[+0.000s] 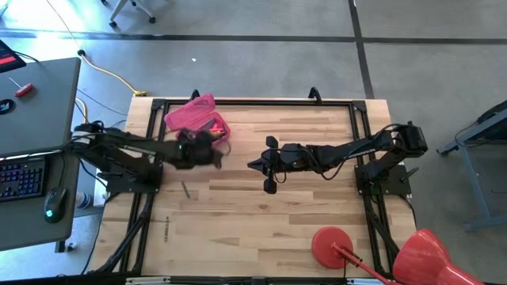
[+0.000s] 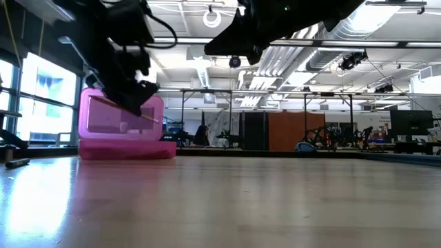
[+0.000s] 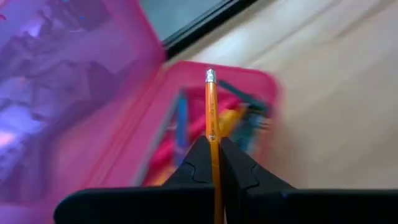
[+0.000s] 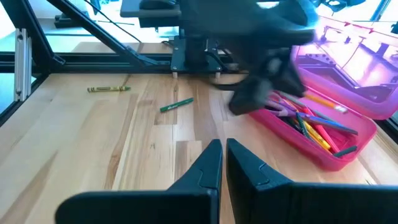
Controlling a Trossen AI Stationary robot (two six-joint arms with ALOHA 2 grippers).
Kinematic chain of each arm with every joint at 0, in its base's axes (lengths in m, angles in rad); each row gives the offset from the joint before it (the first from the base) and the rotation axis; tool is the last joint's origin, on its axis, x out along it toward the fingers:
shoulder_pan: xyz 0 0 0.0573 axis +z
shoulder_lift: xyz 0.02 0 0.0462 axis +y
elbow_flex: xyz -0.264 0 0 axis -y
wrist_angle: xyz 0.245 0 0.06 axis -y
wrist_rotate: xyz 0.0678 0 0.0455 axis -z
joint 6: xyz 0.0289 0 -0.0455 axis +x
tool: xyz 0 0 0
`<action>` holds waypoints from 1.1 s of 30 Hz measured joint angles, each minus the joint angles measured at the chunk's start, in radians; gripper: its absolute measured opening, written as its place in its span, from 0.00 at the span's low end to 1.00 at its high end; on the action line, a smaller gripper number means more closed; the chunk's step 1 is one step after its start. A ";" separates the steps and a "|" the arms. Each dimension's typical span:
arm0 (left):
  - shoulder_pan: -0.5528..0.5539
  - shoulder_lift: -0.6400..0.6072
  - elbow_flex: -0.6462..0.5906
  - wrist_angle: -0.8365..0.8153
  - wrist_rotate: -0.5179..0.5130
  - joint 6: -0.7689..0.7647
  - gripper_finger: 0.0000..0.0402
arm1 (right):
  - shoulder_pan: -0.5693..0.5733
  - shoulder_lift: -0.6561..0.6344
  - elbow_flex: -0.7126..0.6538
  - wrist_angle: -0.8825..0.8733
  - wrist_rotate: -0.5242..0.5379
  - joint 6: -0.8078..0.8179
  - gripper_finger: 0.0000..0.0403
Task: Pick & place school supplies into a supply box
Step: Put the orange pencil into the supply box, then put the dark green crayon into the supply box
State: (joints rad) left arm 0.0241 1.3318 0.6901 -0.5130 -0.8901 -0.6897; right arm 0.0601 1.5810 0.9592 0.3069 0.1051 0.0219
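Observation:
The pink supply box [image 1: 207, 125] sits open at the table's far left, its lid [image 3: 74, 93] tilted back. Several pens and markers [image 4: 311, 127] lie in its tray [image 3: 264, 84]. My left gripper [image 1: 198, 148] hovers over the tray's near wall, shut on an orange pencil [image 3: 211, 118]. My right gripper [image 1: 253, 165] hangs shut above the table's middle, touching nothing. A green crayon [image 4: 176, 105] and an olive one [image 4: 109, 89] lie flat on the wood near the left arm. My left gripper pinches the orange pencil [image 3: 214, 163] between its two fingers, coming from above. The pencil runs along the fingers, and its eraser end [image 3: 210, 76] sticks out ahead over the tray. It is lifted clear and slants in front of the box [image 2: 124, 110].
A red disc with a handle [image 1: 333, 241] lies at the near right, next to a big red object [image 1: 428, 257] off the table's corner. A black frame [image 1: 253, 103] rims the table. A desk with a keyboard [image 1: 20, 178] stands to the left. Bare wood spans the middle [image 1: 261, 222].

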 joint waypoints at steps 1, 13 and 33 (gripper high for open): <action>0.047 -0.001 -0.005 0.016 0.016 0.049 0.08 | 0.000 0.000 0.000 -0.001 0.000 0.000 0.00; 0.416 0.101 -0.126 0.353 0.369 0.275 0.22 | 0.000 0.000 0.000 -0.020 -0.004 -0.015 0.00; 0.421 -0.060 0.246 -0.111 0.348 0.434 0.35 | 0.043 0.345 0.069 0.455 -0.018 -0.052 0.26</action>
State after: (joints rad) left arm 0.4454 1.2713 0.9362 -0.6245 -0.5422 -0.2557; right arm 0.1035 1.9257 1.0280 0.7614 0.0874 -0.0299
